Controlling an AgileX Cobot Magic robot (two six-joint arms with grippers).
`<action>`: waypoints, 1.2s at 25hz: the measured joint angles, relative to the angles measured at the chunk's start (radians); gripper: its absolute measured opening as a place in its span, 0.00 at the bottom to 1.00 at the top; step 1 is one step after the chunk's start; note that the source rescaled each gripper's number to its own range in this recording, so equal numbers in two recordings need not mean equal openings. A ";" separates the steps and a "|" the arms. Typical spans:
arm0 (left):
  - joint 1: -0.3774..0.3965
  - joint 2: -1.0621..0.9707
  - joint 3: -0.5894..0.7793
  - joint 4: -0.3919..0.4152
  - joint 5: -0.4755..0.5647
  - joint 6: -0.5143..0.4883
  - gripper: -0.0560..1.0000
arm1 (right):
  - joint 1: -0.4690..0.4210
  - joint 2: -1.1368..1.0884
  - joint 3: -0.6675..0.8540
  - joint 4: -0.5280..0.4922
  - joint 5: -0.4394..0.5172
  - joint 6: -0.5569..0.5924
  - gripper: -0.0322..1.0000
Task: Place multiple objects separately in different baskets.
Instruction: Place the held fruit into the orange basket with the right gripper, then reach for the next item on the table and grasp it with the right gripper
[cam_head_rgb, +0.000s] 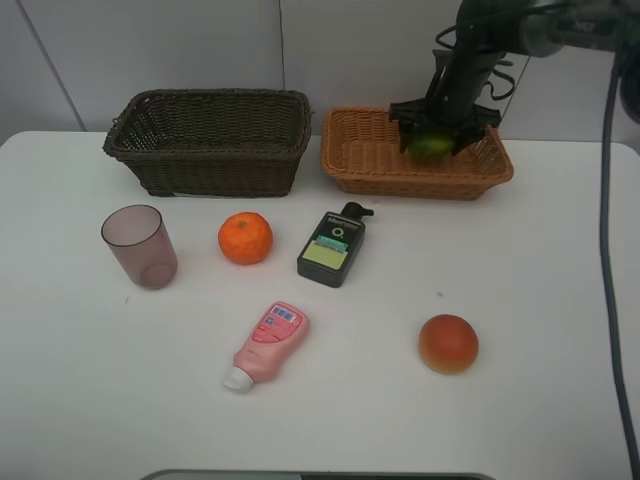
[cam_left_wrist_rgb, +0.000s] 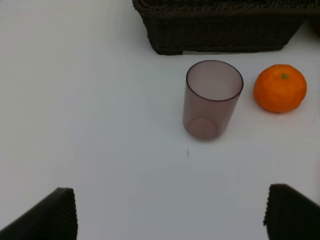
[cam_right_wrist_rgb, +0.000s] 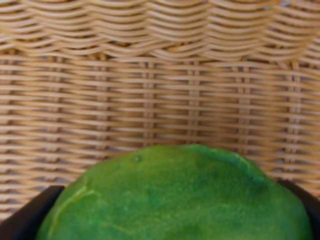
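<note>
1. We see the green lime (cam_right_wrist_rgb: 175, 200) clamped in the right tool (cam_head_rgb: 436, 138), within the tan basket (cam_head_rgb: 360, 160) at one o'clock on the worktop (cam_head_rgb: 560, 300).
2. Our left tool (cam_left_wrist_rgb: 170, 217) stands released above the worktop, facing the purple cup (cam_left_wrist_rgb: 212, 100).

The white table (cam_head_rgb: 560, 330) bears a dark brown basket (cam_head_rgb: 210, 172) and tan basket (cam_head_rgb: 400, 186) at the rear — nearer, a purple cup (cam_head_rgb: 140, 247), orange (cam_head_rgb: 245, 238), dark bottle (cam_head_rgb: 332, 247), pink tube (cam_head_rgb: 268, 343) and peach (cam_head_rgb: 448, 343).
</note>
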 joint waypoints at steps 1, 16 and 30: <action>0.000 0.000 0.000 0.000 0.000 0.000 0.97 | 0.000 0.004 0.000 -0.006 -0.001 0.000 0.66; 0.000 0.000 0.000 0.000 0.000 0.000 0.97 | 0.009 0.000 0.000 0.004 -0.014 0.000 1.00; 0.000 0.000 0.000 0.000 0.000 0.000 0.97 | 0.044 -0.229 0.071 0.012 0.105 0.000 1.00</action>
